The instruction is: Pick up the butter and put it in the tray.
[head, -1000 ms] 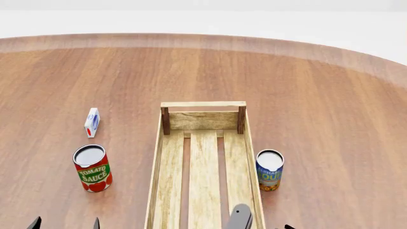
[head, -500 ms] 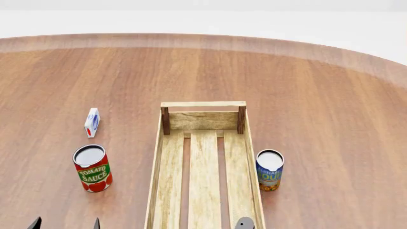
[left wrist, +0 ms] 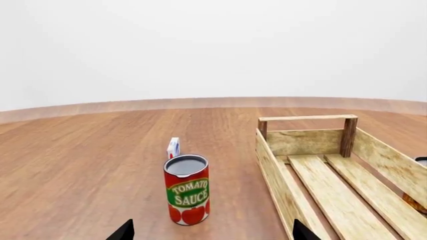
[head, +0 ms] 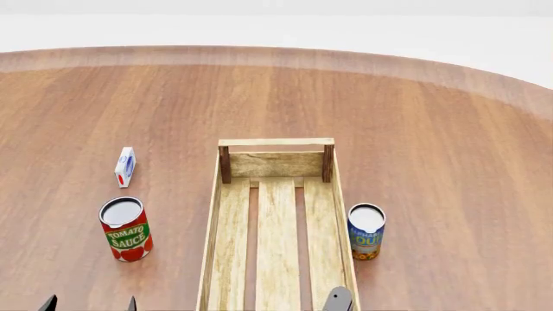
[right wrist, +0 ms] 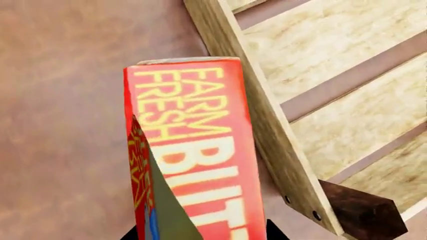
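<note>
The butter (right wrist: 193,150), a red and orange box lettered "FARM FRESH BUTTER", shows only in the right wrist view. My right gripper (right wrist: 200,235) is shut on it, with a dark fingertip on each side of the box. The box hangs over the table, just outside the short end wall of the light wooden tray (right wrist: 267,125). The tray (head: 276,141) lies lengthwise in the middle of the head view with nothing in it, and also shows in the left wrist view (left wrist: 273,165). My left gripper (left wrist: 212,234) is open and empty, near the table's front left (head: 89,304).
A tomato sauce can (head: 126,228) stands left of the tray, in front of my left gripper (left wrist: 187,189). A small white carton (head: 125,166) stands beyond it. A blue can (head: 366,231) stands against the tray's right side. A grey part of my right arm (head: 338,300) overlaps the tray's near right wall.
The grey part of my right arm sank lower in the head view, then came up slightly further right. The left gripper and the table objects have not moved.
</note>
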Available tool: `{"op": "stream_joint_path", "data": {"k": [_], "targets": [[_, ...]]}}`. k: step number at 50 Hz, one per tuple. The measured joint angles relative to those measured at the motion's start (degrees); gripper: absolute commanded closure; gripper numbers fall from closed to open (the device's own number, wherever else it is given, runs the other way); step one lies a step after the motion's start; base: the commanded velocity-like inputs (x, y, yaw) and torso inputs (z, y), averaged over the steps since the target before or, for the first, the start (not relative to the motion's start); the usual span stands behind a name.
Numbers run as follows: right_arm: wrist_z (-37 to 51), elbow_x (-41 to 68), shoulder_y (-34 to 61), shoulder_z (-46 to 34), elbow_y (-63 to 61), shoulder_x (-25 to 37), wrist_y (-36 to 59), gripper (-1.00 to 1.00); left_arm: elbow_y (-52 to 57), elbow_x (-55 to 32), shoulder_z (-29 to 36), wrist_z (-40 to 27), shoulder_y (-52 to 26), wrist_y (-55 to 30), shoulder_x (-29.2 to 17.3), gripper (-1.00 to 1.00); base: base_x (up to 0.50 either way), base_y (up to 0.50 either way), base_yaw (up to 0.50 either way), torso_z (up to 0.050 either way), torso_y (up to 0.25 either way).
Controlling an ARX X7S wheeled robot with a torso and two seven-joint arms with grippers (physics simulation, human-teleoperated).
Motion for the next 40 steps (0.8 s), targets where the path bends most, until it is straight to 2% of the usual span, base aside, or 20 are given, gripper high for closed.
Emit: {"op": "stream_joint_path", "data": {"k": [10, 25, 40], "targets": [[2.3, 0.8, -1.5, 0.5, -4.9, 1.1, 1.7, 1.00, 0.0, -0.1, 0.3, -0.2, -0.1, 0.1, -0.2, -1.00, 0.00, 0.00, 0.00, 0.000, 0.000], [7.2, 7.6, -0.6, 2.7, -22.1, 3.6, 13.9, 1.00, 0.1, -0.7, 0.5, -0.5, -0.2, 0.1, -0.5, -1.00, 0.00, 0.00, 0.00, 0.000, 0.000], [11.6, 19.0, 4.7, 15.6, -31.9, 7.4, 25.4, 1.00, 0.2, -1.2, 0.6, -0.7, -0.2, 0.3, -0.7, -1.00, 0.00, 0.00, 0.00, 0.000, 0.000]]}}
